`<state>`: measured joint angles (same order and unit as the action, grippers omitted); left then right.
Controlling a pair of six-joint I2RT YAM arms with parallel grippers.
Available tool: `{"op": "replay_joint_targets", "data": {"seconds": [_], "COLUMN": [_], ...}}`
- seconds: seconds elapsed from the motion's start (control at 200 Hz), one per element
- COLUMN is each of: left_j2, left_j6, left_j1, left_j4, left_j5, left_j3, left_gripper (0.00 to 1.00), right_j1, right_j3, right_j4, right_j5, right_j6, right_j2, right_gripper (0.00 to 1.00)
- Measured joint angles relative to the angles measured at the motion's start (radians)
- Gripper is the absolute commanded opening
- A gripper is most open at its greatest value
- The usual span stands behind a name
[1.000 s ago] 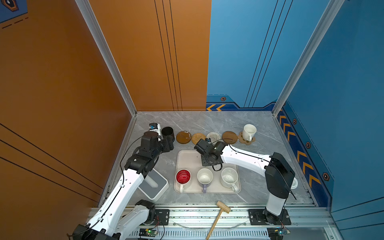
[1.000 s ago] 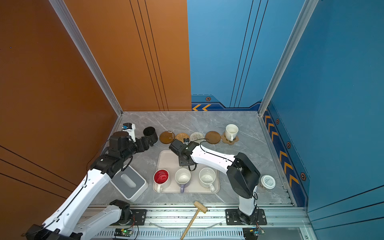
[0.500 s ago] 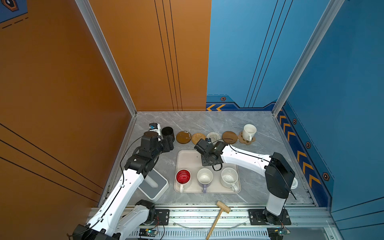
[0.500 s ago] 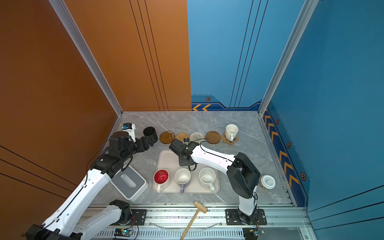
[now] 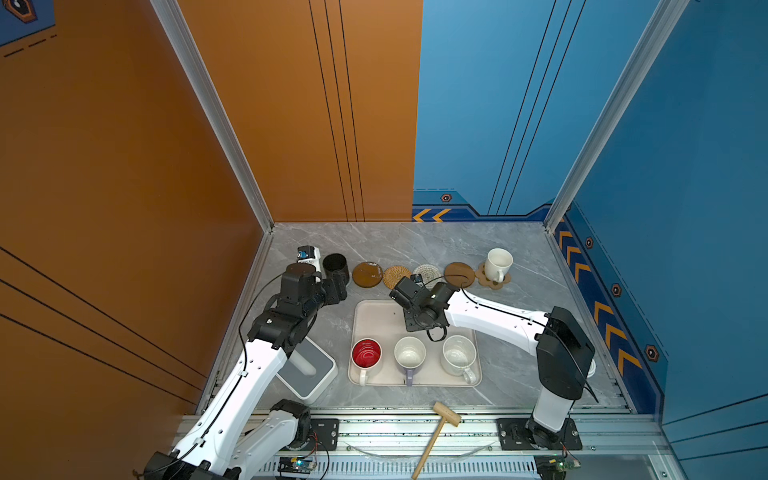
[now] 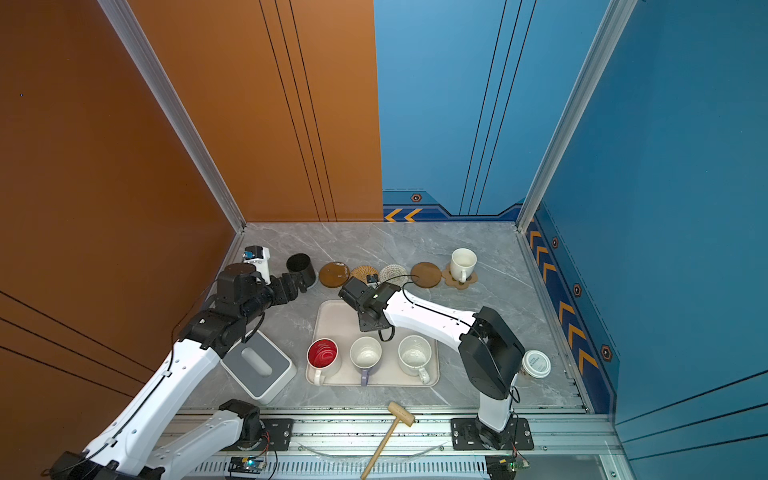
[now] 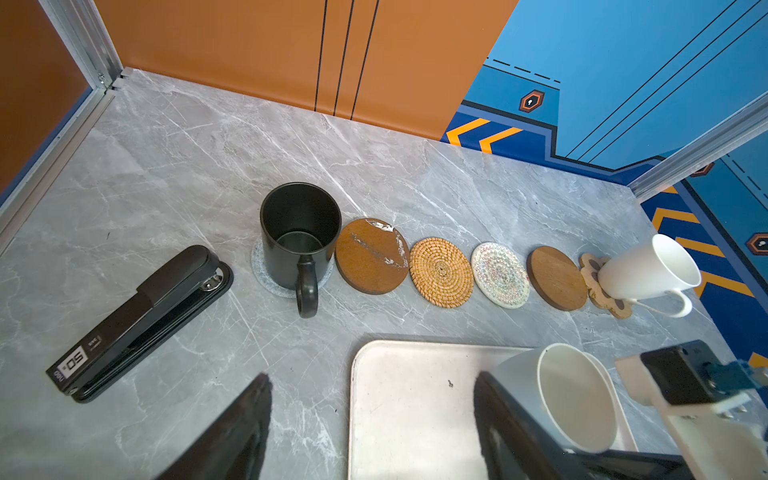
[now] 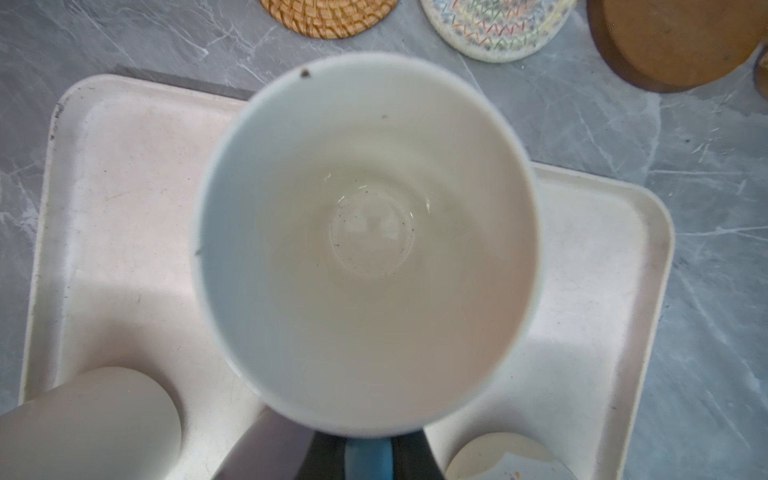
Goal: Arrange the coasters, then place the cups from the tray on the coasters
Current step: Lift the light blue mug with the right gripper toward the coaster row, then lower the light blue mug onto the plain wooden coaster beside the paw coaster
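Left hand (image 5: 338,287) open, idle near black mug (image 5: 335,267). Right hand (image 8: 369,457) clamped on blue mug (image 8: 365,241) handle, over tray (image 5: 374,320). I'd lift clear of rim, keep it level, land centred on beaded coaster (image 7: 500,275). Grey marble counter (image 5: 415,245), flat. Orange wall (image 5: 291,124) left, blue wall (image 5: 498,104) right.

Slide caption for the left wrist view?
Black mug and white mug bookend four bare coasters; right claw grips a blue mug at the tray.

right gripper (image 8: 368,457): I've closed it slightly tighter on the handle of the light blue mug (image 8: 365,232).
lift: I can't tell if it has left the tray (image 8: 124,166).
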<state>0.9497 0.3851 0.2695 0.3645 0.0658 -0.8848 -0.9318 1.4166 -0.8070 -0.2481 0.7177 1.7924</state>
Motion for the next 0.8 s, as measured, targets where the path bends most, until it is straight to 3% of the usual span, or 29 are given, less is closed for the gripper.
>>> {"op": "replay_joint_targets", "data": {"seconds": [0.335,0.801], "left_j2": [0.000,-0.006], "left_j6": [0.001,0.008], "left_j1": [0.000,0.000], "left_j4": [0.000,0.000], "left_j5": [0.000,0.000], "left_j3": [0.000,0.000], "left_gripper": [0.77,0.77], "right_j1": [0.037,0.179], "right_j3": [0.005,0.030], "right_j4": [-0.023,-0.026], "right_j5": [-0.023,-0.046], "right_j6": [-0.042,-0.131], "right_j2": [-0.025,-0.101], "right_gripper": [0.00,0.00]}}
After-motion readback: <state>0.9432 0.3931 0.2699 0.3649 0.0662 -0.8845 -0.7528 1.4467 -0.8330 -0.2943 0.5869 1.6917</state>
